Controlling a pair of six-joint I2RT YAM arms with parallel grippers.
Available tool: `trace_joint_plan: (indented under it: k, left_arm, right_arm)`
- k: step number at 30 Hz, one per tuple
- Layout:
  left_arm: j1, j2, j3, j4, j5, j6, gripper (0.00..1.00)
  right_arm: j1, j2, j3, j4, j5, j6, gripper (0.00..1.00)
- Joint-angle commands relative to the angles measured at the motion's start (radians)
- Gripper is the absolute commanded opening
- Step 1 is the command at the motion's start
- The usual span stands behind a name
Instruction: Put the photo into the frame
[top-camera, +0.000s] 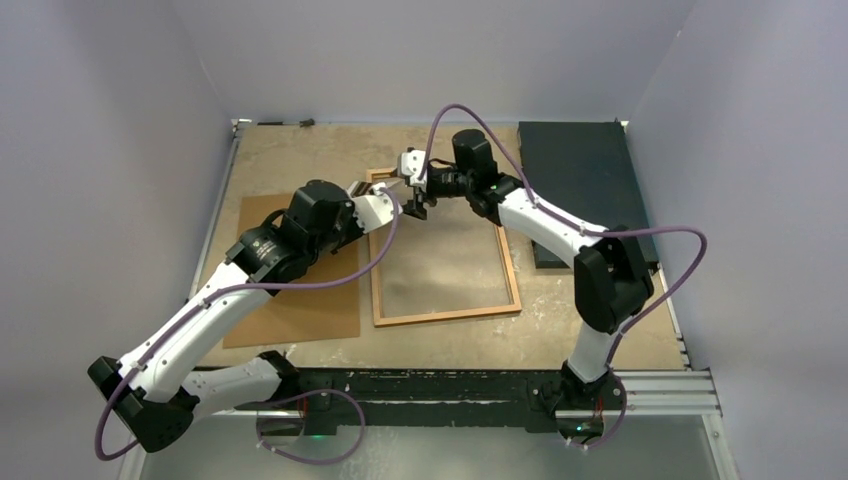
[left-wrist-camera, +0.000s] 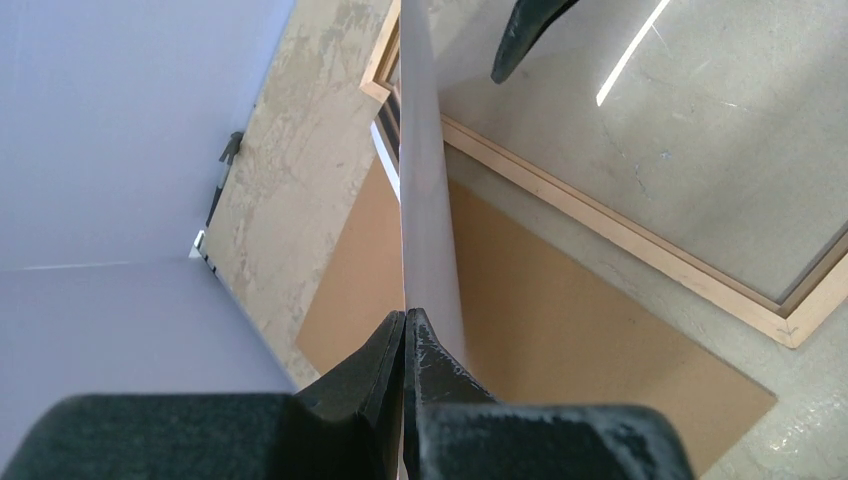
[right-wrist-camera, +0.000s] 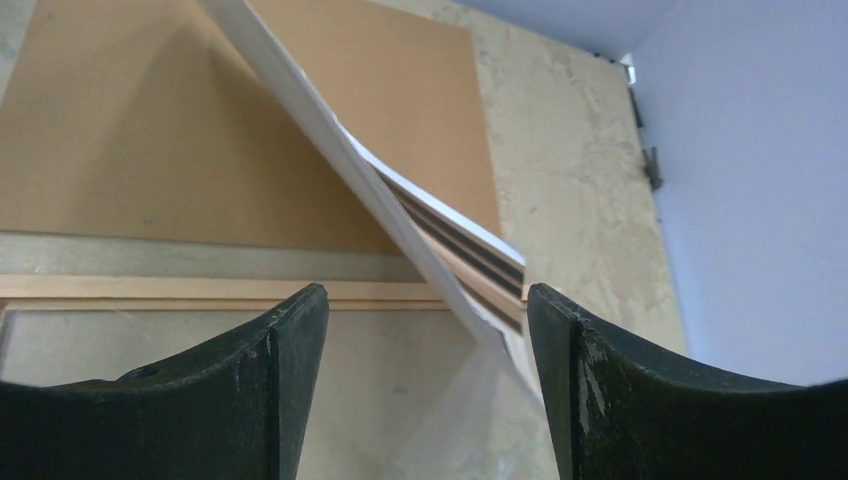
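My left gripper (left-wrist-camera: 405, 315) is shut on the photo (left-wrist-camera: 425, 200), which it holds edge-on and raised above the table. In the right wrist view the photo (right-wrist-camera: 400, 210) slants down across the picture, its striped print showing at the low corner, which lies near the frame's far left corner. The frame (top-camera: 447, 315) lies flat mid-table, glass down, wooden edges showing (left-wrist-camera: 620, 235). My right gripper (right-wrist-camera: 425, 300) is open, and that photo corner lies between its fingers. In the top view both grippers, left (top-camera: 402, 196) and right (top-camera: 416, 205), meet over the frame's far left corner.
The plain brown backing board (top-camera: 290, 300) lies flat left of the frame, under my left arm. A dark slab (top-camera: 580, 180) lies at the far right. Grey walls close in the table on three sides.
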Motion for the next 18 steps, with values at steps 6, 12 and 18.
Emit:
trace_joint_plan:
  k: [6,12,18]
  left_arm:
    - [0.003,-0.034,-0.008,-0.005,0.005,0.021,0.0]
    - [0.003,-0.036,-0.023,-0.005,0.007,0.021,0.0]
    - [0.003,-0.034,-0.019,0.007,-0.002,0.018,0.0]
  right_arm:
    - [0.025,0.073,0.042,0.124,-0.059,0.011,0.71]
    - [0.033,0.078,0.024,0.169,-0.047,0.033,0.59]
    - [0.038,0.116,0.091,0.047,-0.065,-0.002,0.0]
